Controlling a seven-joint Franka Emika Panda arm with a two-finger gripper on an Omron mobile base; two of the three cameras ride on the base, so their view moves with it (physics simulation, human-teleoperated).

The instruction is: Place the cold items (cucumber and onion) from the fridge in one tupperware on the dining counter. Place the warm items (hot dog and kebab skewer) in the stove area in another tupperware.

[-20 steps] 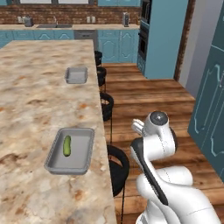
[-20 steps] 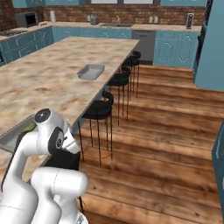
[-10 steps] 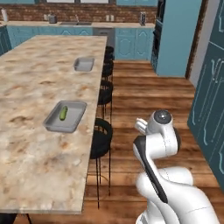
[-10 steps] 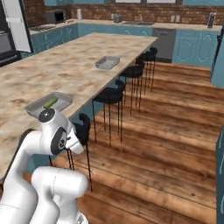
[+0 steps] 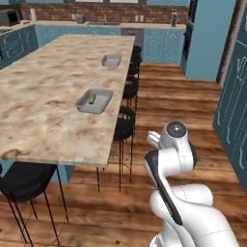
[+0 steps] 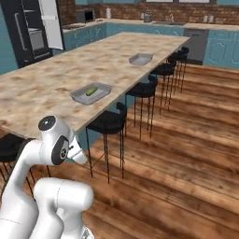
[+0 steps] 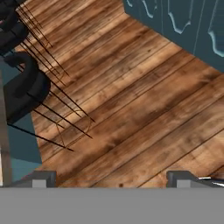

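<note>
Beside the surface (image 5: 43, 106), the arm is folding low, its tool (image 7: 111, 177) pointing at the wooden floor (image 7: 144, 109), fingers spread apart, holding nothing.

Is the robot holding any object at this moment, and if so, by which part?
Nothing is held. The gripper is open, its two grey fingers wide apart, with only the brown wooden floor between them.

I see a marbled stone dining counter (image 5: 43, 96), polished (beige-brown), glossy wooden plank floor (image 7: 144, 100), grey metal-looking trays (image 5: 94, 101), matt black stools (image 6: 108, 122), smooth green cucumber (image 5: 92, 99)
</note>
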